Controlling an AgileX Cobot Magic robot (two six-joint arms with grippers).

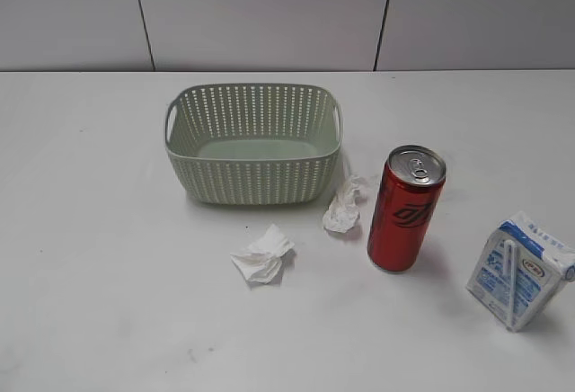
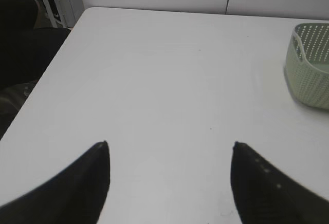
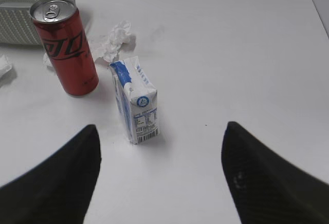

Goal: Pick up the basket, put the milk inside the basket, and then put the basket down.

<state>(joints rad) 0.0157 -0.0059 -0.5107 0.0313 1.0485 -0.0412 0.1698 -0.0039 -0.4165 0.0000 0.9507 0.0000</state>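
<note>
The basket [image 1: 253, 144] looks like matt plastic with perforated woven-look walls, the can [image 1: 405, 209] glossy metal with a bare silvery top, the milk [image 1: 519, 270] smooth printed carton, the two wads [image 1: 263, 254] crumpled paper, the table [image 1: 108, 257] smooth matt white, and the fingers [image 3: 267, 180] matt black.
</note>
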